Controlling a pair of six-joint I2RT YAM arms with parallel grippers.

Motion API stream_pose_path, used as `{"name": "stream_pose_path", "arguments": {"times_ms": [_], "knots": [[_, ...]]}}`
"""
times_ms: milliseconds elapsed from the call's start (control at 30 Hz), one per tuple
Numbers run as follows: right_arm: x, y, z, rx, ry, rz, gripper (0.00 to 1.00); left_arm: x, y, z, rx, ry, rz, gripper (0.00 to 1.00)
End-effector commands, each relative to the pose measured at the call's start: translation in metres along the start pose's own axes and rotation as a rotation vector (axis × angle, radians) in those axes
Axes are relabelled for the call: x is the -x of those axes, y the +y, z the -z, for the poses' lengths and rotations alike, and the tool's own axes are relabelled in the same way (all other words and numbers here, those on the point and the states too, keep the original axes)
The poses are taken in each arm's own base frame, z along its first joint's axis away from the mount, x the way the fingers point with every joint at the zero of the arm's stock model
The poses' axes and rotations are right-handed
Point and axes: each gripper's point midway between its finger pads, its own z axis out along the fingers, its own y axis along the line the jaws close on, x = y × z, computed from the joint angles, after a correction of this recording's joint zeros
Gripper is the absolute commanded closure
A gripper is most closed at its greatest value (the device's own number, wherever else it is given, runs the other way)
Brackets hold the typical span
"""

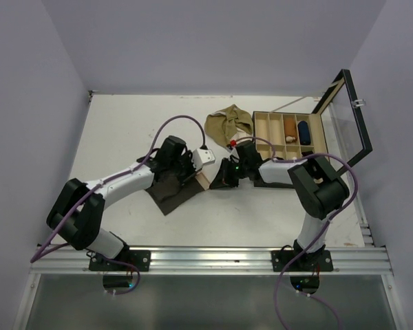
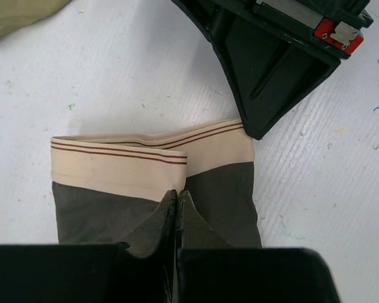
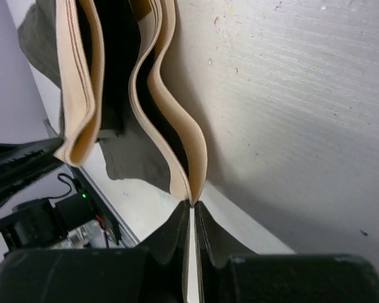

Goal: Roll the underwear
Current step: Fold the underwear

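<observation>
The dark brown underwear [image 1: 166, 194] with a beige waistband [image 2: 132, 158] lies folded on the table between the two arms. My left gripper [image 2: 178, 194] is shut, its tips at the edge of the folded upper layer just below the waistband. My right gripper [image 3: 193, 205] is shut on the rim of the waistband [image 3: 189, 151], which stands up in loose folds. In the top view the right gripper [image 1: 224, 175] faces the left gripper [image 1: 195, 170] closely. The olive-tan underwear [image 1: 228, 122] lies crumpled farther back; its edge also shows in the left wrist view [image 2: 16, 16].
A wooden compartment box [image 1: 267, 130] with its glass lid [image 1: 349, 113] open stands at the back right, holding rolled items. The right gripper's black body [image 2: 271, 57] fills the upper right of the left wrist view. White walls close in the table.
</observation>
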Motion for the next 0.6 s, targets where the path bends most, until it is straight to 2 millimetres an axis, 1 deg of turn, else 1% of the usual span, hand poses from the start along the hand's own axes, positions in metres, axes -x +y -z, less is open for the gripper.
{"name": "stream_pose_path", "arguments": {"times_ms": [0, 33, 67, 100, 133, 167, 200, 233, 267, 300, 333, 367, 400, 467, 500, 533, 567], "knots": [[0.015, 0.016, 0.010, 0.009, 0.002, 0.119, 0.91, 0.026, 0.017, 0.014, 0.052, -0.085, 0.012, 1.00], [0.018, 0.015, 0.007, 0.006, 0.005, 0.123, 0.91, 0.028, 0.020, 0.016, 0.052, -0.087, 0.018, 1.00], [0.026, 0.024, 0.007, 0.022, -0.008, 0.139, 0.90, 0.030, 0.023, 0.018, 0.053, -0.089, 0.020, 1.00], [0.029, 0.028, 0.007, 0.035, -0.007, 0.145, 0.90, 0.030, 0.024, 0.018, 0.052, -0.088, 0.025, 1.00], [0.030, 0.026, 0.004, 0.027, 0.002, 0.141, 0.90, 0.029, 0.027, 0.019, 0.052, -0.087, 0.034, 1.00], [0.039, 0.034, 0.004, 0.033, -0.001, 0.171, 0.89, 0.030, 0.029, 0.020, 0.055, -0.090, 0.039, 1.00], [0.033, 0.030, 0.005, 0.009, 0.042, 0.156, 0.86, 0.029, 0.032, 0.020, 0.060, -0.090, 0.044, 1.00], [0.033, 0.025, 0.002, -0.015, 0.064, 0.156, 0.82, 0.029, 0.033, 0.020, 0.062, -0.090, 0.047, 1.00], [0.038, 0.028, 0.003, -0.026, 0.070, 0.187, 0.75, 0.029, 0.034, 0.021, 0.062, -0.092, 0.049, 1.00], [0.029, 0.021, 0.005, -0.055, 0.115, 0.161, 0.70, 0.030, 0.034, 0.021, 0.058, -0.097, 0.052, 1.00], [0.026, 0.016, 0.006, -0.080, 0.133, 0.151, 0.56, 0.029, 0.038, 0.022, 0.064, -0.098, 0.058, 1.00], [0.021, 0.012, 0.007, -0.088, 0.155, 0.145, 0.55, 0.028, 0.039, 0.022, 0.064, -0.097, 0.059, 1.00], [0.016, 0.009, 0.008, -0.092, 0.172, 0.133, 0.55, 0.028, 0.040, 0.022, 0.066, -0.098, 0.060, 1.00], [0.012, -0.001, 0.009, -0.113, 0.182, 0.106, 0.60, 0.030, 0.042, 0.022, 0.064, -0.108, 0.062, 1.00], [0.020, 0.003, 0.006, -0.083, 0.149, 0.125, 0.65, 0.029, 0.042, 0.022, 0.059, -0.110, 0.066, 1.00], [0.029, 0.002, 0.005, -0.078, 0.115, 0.126, 0.74, 0.030, 0.042, 0.022, 0.058, -0.114, 0.065, 1.00], [0.035, 0.006, 0.003, -0.060, 0.096, 0.108, 0.80, 0.030, 0.042, 0.022, 0.057, -0.115, 0.067, 1.00]]}}
